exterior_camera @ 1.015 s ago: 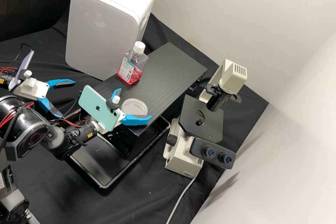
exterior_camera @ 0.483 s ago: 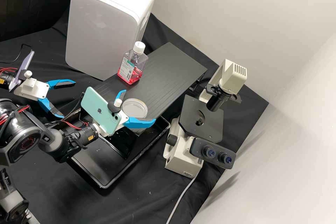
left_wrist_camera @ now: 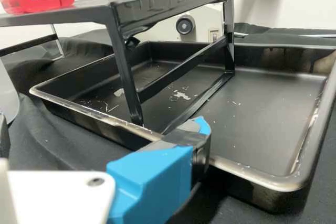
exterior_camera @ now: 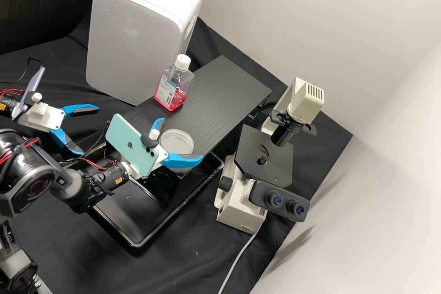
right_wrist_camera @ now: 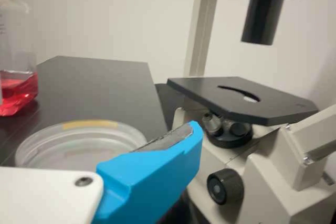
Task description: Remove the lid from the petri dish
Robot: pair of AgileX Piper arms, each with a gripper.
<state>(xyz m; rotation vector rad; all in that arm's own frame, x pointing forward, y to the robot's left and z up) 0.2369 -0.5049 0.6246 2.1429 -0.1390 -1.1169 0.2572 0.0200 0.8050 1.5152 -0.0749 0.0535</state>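
We see the petri dish [exterior_camera: 177, 141], its lid [right_wrist_camera: 79, 129] on as far as we can tell, standing near the front end of a black shelf [exterior_camera: 225, 92] that rises out of a black tray [exterior_camera: 128, 220]. The right claw [exterior_camera: 182, 139] is spread wide at the dish with one blue finger on each side, though we cannot tell whether either touches the rim. The left claw [exterior_camera: 90, 130] hangs with fingers apart, holding nothing, beside the tray and well apart from the dish, while a flask of red liquid [exterior_camera: 172, 85] stands farther back on the shelf, and a microscope [exterior_camera: 271, 156] stands beside the tray.
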